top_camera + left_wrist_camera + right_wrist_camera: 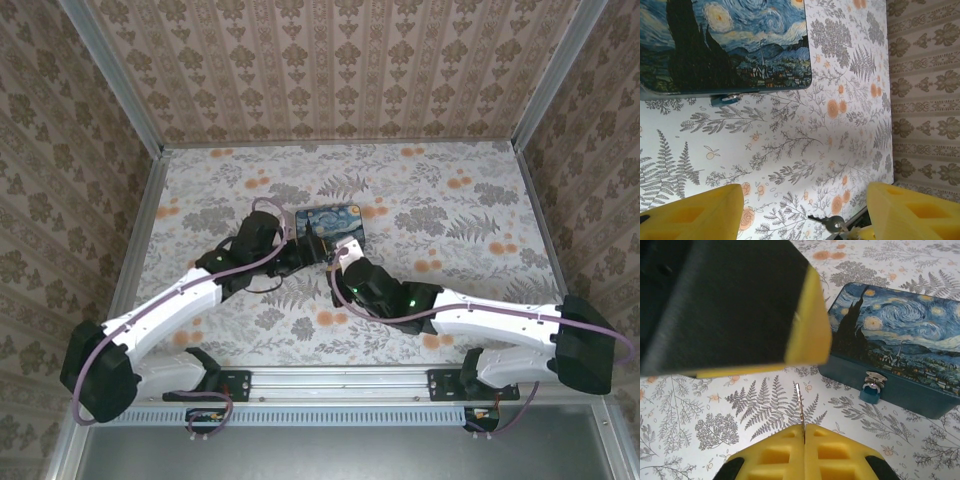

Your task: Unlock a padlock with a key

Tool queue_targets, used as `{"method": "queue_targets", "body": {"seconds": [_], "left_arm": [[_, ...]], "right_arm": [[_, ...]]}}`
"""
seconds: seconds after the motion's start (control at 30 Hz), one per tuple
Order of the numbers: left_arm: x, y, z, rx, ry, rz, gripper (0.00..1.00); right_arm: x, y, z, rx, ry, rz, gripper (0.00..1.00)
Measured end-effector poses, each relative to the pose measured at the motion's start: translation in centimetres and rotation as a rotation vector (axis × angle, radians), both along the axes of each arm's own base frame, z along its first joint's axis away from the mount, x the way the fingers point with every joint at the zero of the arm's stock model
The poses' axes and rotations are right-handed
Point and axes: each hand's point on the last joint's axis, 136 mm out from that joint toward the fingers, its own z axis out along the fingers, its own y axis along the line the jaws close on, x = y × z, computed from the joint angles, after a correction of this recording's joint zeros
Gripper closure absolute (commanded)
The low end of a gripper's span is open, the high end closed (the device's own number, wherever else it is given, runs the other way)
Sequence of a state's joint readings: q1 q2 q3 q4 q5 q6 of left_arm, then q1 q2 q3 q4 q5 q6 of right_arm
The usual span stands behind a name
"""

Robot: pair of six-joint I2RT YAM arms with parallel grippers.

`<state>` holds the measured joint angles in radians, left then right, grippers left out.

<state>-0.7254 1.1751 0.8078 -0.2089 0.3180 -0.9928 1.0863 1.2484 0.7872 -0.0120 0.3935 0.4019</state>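
painted box (333,222): being carried by the floral tabletop (450,270), with its starry-night lid being turned upward.
padlock (870,394): being hung from the silvery hasp (873,377) on the box's front wall, low against that wall (a small bluish body; its shackle is being largely hidden by the hasp).
key (800,402): being held edge-on just in front of the box's front wall, off to the side of the padlock and apart from it, with its thin blade being pointed up and away from the fingers.
right gripper (804,432): being positioned in front of the box's front wall, with its yellow fingers (775,455) being pressed together on the key.
left gripper (805,200): being hovered over the tabletop near the box's front wall, with its yellow fingers (695,212) being spread wide apart and gripping no object.
spacing: the two grippers are being kept close together before the box's front wall, and neither is being brought into contact with the box.
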Motion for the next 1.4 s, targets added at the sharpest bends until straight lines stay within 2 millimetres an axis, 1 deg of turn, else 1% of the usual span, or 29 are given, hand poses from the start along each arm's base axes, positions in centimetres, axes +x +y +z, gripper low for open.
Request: {"method": "queue_targets", "body": {"seconds": [0.17,0.23,0.4,0.47,0.53,0.8,1.03,1.17,1.27,1.4], "left_arm": [[-0.2,-0.7,-0.8,0.005,0.029,-0.006,0.43],[-0.2,-0.9,-0.9,0.002,0.033,-0.006,0.48],[-0.2,-1.4,-1.1,-0.005,0.040,-0.005,0.58],[-0.1,-1.5,-1.1,-0.009,0.040,-0.004,0.61],[-0.1,-1.7,-1.2,-0.011,0.041,-0.005,0.68],[0.0,-1.9,-1.1,-0.019,0.036,-0.006,0.75],[0.2,-2.0,-1.0,-0.026,0.034,-0.003,0.88],[0.2,-2.1,-0.9,-0.030,0.033,0.001,0.99],[0.5,-2.1,-0.8,-0.033,0.021,0.009,1.00],[0.6,-2.1,-1.2,-0.032,0.008,0.016,1.00]], "right_arm": [[-0.2,0.3,0.0,-0.033,-0.016,0.004,1.00],[-0.2,0.2,0.0,-0.047,-0.024,0.004,1.00],[-0.2,0.1,0.0,-0.063,-0.030,0.004,1.00],[-0.2,0.2,0.0,-0.068,-0.028,0.004,1.00],[-0.1,0.3,-0.1,-0.071,-0.026,0.004,1.00],[-0.1,0.7,-0.1,-0.074,-0.025,0.008,1.00],[-0.1,0.8,-0.4,-0.083,-0.020,0.008,1.00],[0.0,0.9,-0.6,-0.087,-0.018,0.008,1.00],[0.1,1.1,-0.6,-0.090,-0.017,0.008,1.00],[0.2,1.1,-0.9,-0.106,-0.011,0.005,1.00]]}}
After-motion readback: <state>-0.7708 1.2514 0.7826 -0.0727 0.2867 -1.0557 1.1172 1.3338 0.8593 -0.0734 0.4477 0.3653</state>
